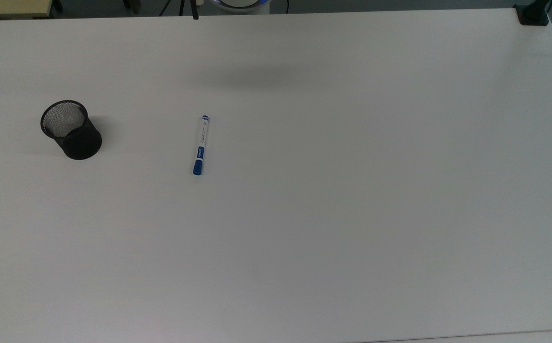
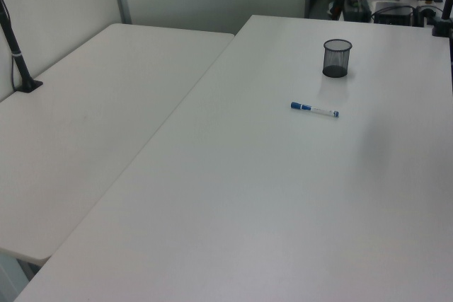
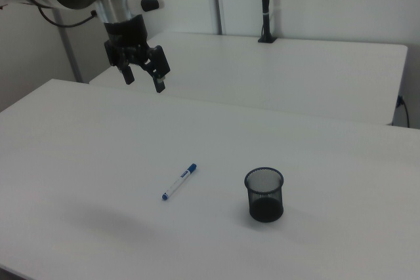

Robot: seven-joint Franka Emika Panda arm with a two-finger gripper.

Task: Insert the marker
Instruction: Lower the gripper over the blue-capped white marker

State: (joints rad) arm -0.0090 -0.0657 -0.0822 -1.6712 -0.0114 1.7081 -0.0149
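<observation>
Marker (image 1: pixel 200 145) beside mesh cup (image 1: pixel 71 129)

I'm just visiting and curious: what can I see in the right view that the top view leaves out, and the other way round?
The right view adds the robot arm, its open gripper held high above the table, and a second table behind. The top view adds a black clamp at the table's far corner. Both show the marker lying flat on the white table, apart from the upright, empty black mesh cup.

text: none legible | marker (image 1: pixel 200 145): small print on barrel and label, too small to read
</observation>
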